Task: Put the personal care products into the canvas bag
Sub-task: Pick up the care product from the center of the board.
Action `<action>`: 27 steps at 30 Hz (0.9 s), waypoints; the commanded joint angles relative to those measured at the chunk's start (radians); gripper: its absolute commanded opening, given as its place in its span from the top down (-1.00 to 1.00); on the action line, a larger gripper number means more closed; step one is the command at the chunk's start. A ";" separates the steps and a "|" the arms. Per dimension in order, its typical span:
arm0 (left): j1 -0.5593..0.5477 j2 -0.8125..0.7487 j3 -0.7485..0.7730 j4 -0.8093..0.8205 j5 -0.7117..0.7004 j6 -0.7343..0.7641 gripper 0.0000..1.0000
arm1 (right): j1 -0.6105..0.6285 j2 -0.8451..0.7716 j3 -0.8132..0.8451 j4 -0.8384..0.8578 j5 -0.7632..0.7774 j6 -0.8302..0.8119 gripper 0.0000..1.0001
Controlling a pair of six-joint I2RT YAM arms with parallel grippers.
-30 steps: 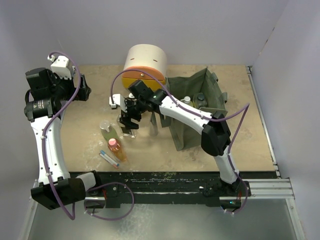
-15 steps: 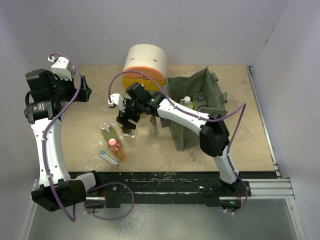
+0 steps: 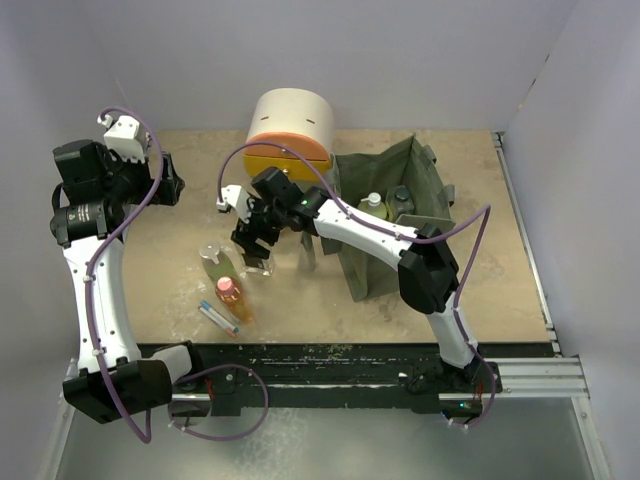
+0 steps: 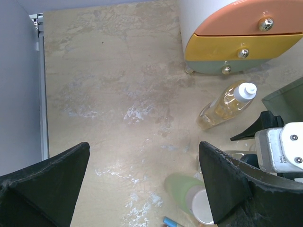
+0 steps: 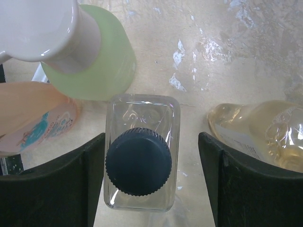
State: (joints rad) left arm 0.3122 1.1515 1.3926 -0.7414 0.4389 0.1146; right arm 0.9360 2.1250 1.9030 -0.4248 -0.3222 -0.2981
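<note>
My right gripper (image 3: 252,243) is open and hangs straight over a clear square bottle with a black cap (image 5: 140,161), one finger on each side and not touching it (image 5: 151,182). That bottle stands on the table (image 3: 260,265). A green bottle with a white cap (image 5: 97,64) lies to its left (image 3: 214,262). An orange bottle with a pink cap (image 3: 232,298) lies nearer me. A pale yellowish bottle (image 5: 265,135) lies on the other side of the clear one. A slim grey bottle (image 3: 307,252) stands beside the olive canvas bag (image 3: 420,175), which holds two bottles (image 3: 373,203). My left gripper (image 3: 166,186) is open and empty (image 4: 142,189).
The round cream, orange and yellow drawer unit (image 3: 290,128) stands at the back, left of the bag, and shows in the left wrist view (image 4: 232,33). A small blue-tipped tube (image 3: 217,318) lies near the front edge. Walls close the table on the left, back and right.
My right gripper has stayed over the clear square bottle. The left arm has hardly moved.
</note>
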 commanded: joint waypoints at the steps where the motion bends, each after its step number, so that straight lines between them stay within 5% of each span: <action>1: 0.007 -0.026 -0.006 0.047 0.018 -0.006 -0.99 | 0.007 -0.024 0.005 0.032 0.018 0.036 -0.57; 5: 0.007 -0.029 -0.008 0.049 0.013 -0.003 -0.99 | 0.008 -0.026 0.002 0.032 0.016 0.040 -0.48; 10: 0.007 -0.031 -0.007 0.050 0.006 0.003 -0.99 | 0.007 -0.036 0.019 0.007 -0.047 0.030 -0.11; 18: 0.007 -0.048 -0.010 0.047 0.023 0.029 -0.99 | 0.007 -0.122 0.088 -0.057 -0.079 -0.067 0.90; 27: 0.007 -0.055 -0.008 0.049 0.014 0.020 -0.99 | 0.001 -0.243 0.162 -0.164 -0.172 -0.172 1.00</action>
State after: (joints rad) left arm 0.3122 1.1164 1.3827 -0.7403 0.4461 0.1268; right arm 0.9367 2.0647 1.9289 -0.6041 -0.3843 -0.3950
